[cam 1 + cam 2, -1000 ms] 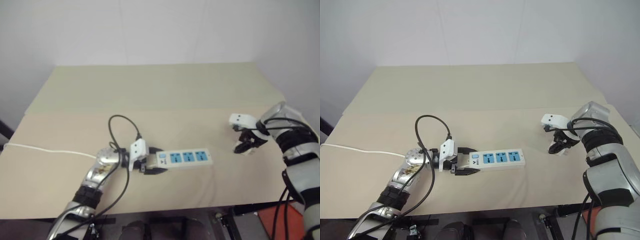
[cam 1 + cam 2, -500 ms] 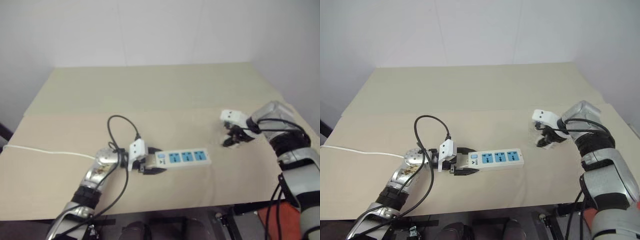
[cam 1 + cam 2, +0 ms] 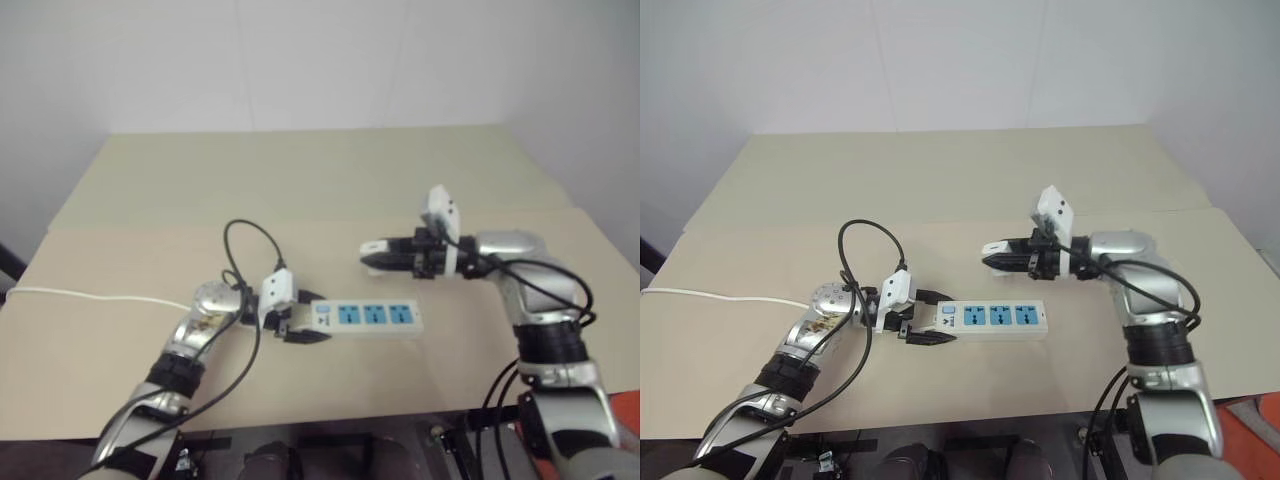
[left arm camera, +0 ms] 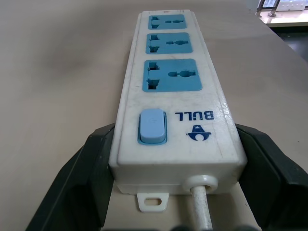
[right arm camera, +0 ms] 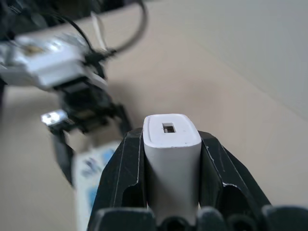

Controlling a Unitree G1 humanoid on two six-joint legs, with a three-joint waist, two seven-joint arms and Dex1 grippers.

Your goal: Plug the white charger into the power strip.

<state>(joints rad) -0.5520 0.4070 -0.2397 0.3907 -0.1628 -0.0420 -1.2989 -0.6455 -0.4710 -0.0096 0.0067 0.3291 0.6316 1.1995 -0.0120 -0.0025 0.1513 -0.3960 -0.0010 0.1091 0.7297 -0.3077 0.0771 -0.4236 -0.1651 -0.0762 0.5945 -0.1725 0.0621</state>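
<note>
Jaws of left gripper (image 3: 925,328) clamp the power strip (image 3: 992,318) at its switch end, flat on worktop (image 3: 940,190). Right gripper (image 3: 992,254) jaws pinch the white charger (image 5: 172,144), held above worktop approx 12 o'clock of strip. Best done w/ prongs turned down, squared over a blue socket, then pressed straight.

The strip (image 3: 985,319) lies flat on the bench (image 3: 940,180), its three socket faces bare and open from above. Its switch end is blocked: the left pincer (image 3: 923,320) has a finger along each side there, with the black cable (image 3: 865,262) looping up behind it and the cord (image 3: 90,297) running off across the bench's left part. The right pincer (image 3: 992,254), closed on the charger (image 5: 172,154), hangs above the bench just beyond the strip, apart from it, with bare bench between. The far half of the bench and the stretch right of the strip are bare.
</note>
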